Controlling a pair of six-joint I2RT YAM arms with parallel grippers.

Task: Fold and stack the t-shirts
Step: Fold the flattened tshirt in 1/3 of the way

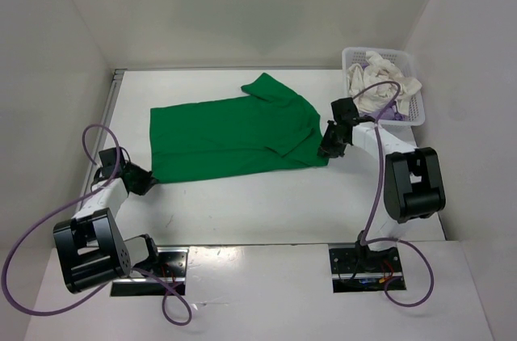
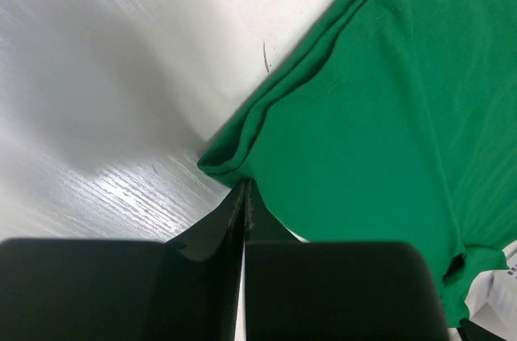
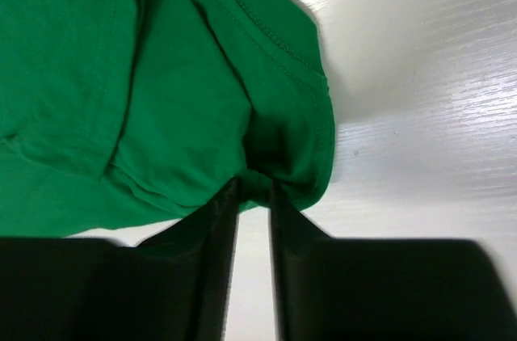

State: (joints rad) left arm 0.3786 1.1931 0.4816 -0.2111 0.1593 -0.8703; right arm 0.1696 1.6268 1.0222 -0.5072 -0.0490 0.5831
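Observation:
A bright green t-shirt (image 1: pixel 234 135) lies partly folded in the middle of the table, a sleeve pointing to the back. My left gripper (image 1: pixel 148 180) sits at its near left corner. In the left wrist view the jaws (image 2: pixel 245 187) are shut on the folded hem corner of the green cloth (image 2: pixel 355 139). At the shirt's near right corner is my right gripper (image 1: pixel 329 147). Its fingers (image 3: pixel 254 189) pinch a bunched fold of the green cloth (image 3: pixel 161 90). A white-cream t-shirt (image 1: pixel 376 82) and a bit of a light purple one (image 1: pixel 391 114) lie crumpled in the basket.
A white plastic lattice basket (image 1: pixel 355 53) stands at the back right corner, close behind the right arm. White walls enclose the table on the left, back and right. Purple cables loop from both arms near the front edge.

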